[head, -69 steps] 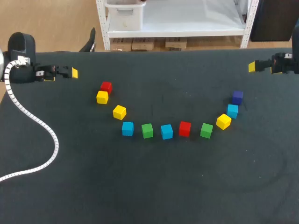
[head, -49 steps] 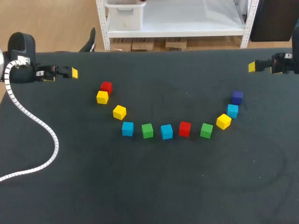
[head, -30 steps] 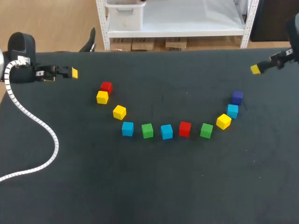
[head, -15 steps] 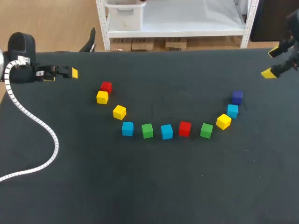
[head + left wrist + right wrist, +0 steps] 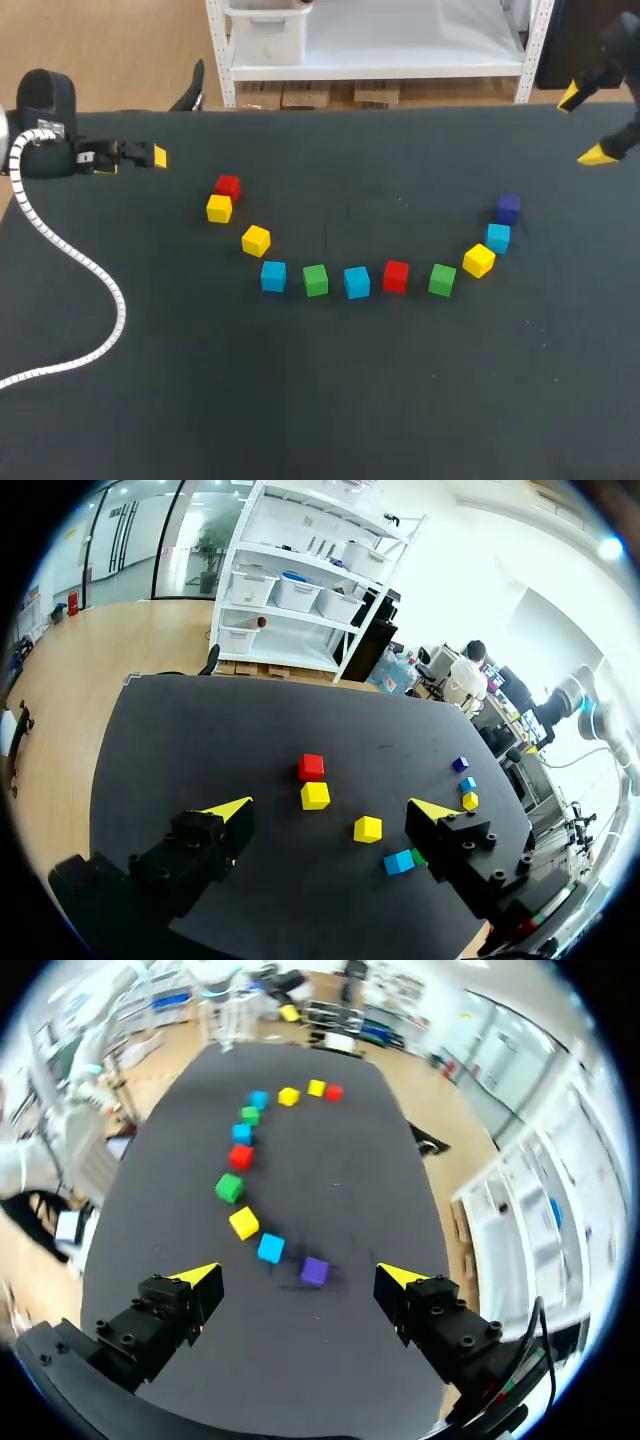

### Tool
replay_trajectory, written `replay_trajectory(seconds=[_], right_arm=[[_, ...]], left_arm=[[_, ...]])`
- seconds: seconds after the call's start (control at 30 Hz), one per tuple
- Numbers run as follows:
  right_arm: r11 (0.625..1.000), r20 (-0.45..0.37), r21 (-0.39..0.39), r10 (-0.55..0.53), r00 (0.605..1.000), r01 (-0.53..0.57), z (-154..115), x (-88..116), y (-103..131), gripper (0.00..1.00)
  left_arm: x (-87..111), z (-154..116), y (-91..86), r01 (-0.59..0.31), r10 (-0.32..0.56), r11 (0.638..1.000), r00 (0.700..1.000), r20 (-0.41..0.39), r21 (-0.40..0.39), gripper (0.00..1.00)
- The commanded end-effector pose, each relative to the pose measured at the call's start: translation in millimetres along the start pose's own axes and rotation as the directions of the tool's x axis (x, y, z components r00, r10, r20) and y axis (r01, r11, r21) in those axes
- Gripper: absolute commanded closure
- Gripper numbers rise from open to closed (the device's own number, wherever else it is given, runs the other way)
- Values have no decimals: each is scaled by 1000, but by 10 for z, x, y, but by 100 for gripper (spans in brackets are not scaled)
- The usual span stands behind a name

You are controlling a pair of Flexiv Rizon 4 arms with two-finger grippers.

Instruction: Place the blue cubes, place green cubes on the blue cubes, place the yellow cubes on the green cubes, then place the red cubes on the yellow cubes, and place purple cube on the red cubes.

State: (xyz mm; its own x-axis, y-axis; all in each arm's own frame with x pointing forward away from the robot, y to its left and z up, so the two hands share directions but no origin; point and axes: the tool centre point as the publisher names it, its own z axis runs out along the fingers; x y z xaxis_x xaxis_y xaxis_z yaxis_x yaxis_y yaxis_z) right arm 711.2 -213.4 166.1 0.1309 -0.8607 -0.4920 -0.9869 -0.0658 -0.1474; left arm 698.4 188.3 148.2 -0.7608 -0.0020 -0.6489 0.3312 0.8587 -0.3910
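Note:
Eleven cubes lie in a curved row on the black table: red, yellow, yellow, blue, green, blue, red, green, yellow, blue, purple. My left gripper stands open at the far left edge, well short of the red cube. My right gripper hangs open at the far right corner, high above the purple cube. Neither holds anything.
A white ribbed hose trails from the left arm across the table's left side to its left edge. The cubes all sit in the middle band of the table, none stacked.
My right gripper has swung back and to the right, and turned so that both yellow tips show apart. The left arm and all the cubes have stayed put.

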Motion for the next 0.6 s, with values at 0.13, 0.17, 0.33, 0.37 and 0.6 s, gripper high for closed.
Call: replay_trajectory(seconds=[0.13, 0.17, 0.33, 0.37, 0.6], right_arm=[[882, 114, -265, -373, 921, 390, -67, 111, -22, 0], [867, 134, -274, -394, 910, 416, -59, 129, -11, 0], [846, 145, -294, -420, 896, 445, 18, 215, 22, 0], [844, 155, -295, -420, 894, 447, 35, 241, 25, 0], [863, 149, -275, -398, 905, 424, 121, 407, -22, 0]], left_arm=[[-13, 4, -21, 2, -2, 1000, 1000, -6, -10, 0], [-13, 4, -21, 2, -2, 1000, 1000, -6, -10, 0], [-13, 4, -21, 2, -2, 1000, 1000, -6, -10, 0], [-13, 4, -21, 2, -2, 1000, 1000, -6, -10, 0], [-13, 4, -21, 2, -2, 1000, 1000, -6, -10, 0]])
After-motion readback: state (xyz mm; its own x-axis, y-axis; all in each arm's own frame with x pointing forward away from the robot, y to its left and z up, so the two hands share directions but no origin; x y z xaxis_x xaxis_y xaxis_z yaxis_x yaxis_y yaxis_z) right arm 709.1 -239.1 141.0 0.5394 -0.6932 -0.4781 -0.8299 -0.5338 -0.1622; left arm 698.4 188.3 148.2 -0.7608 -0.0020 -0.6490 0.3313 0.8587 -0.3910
